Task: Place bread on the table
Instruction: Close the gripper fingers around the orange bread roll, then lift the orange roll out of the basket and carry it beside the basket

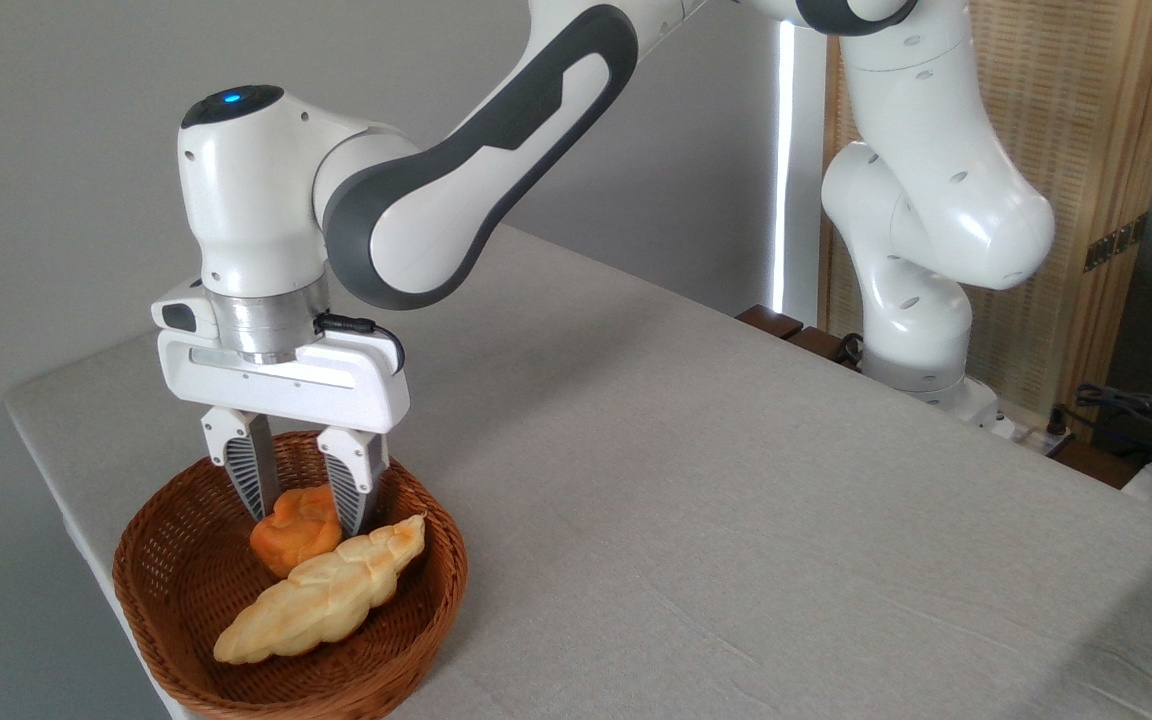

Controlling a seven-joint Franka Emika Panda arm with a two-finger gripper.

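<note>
Orange-brown bread (294,541) sits in basket (176,580) on grey table (736,500).

Single fixed view, set above the table (696,480) and off its near side, angled downward across the cloth. Faces toward the grey wall behind the table and the wooden slatted screen (1066,200) at the far right. Close enough for a basket (186,590) at the table's near-left corner to fill the lower left of the picture, its bottom rim cut by the frame edge. Arm base (921,370) visible at the table's far edge, upper links cropped by the top of the frame. Table's right end runs out of view. No second view, so no shared part.
</note>
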